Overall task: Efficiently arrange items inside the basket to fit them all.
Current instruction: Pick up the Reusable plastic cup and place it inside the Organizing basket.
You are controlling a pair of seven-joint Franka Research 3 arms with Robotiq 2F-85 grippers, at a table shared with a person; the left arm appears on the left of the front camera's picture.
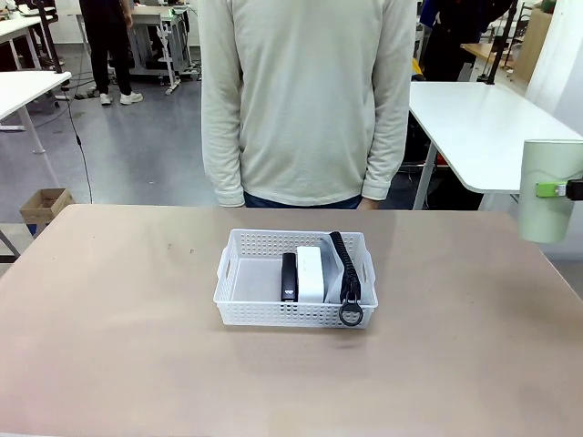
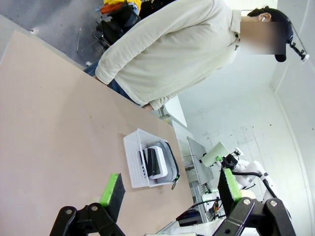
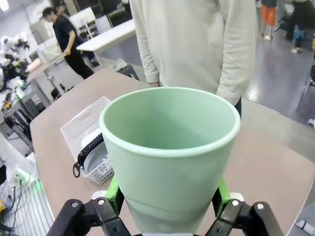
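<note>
Between right claw (image 3: 167, 196) pads, pale green cup (image 3: 170, 157), upright.

The left gripper (image 2: 167, 191) hangs with its jaws wide apart over the bare table (image 2: 54, 132); farther off, the basket (image 2: 135, 164) holds the stapler (image 2: 149, 162), block (image 2: 160, 160) and pouch (image 2: 172, 164), near a person (image 2: 167, 54)

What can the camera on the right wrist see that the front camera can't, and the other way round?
Right wrist alone: the pale green cup's hollow inside, and the right gripper with green pads pressed on both its sides. Front alone: the small black stapler and the white block side by side in the basket, with bare floor at its left end. Both: the cup, the basket, the pouch's zipper ring at the rim, the person standing behind.
</note>
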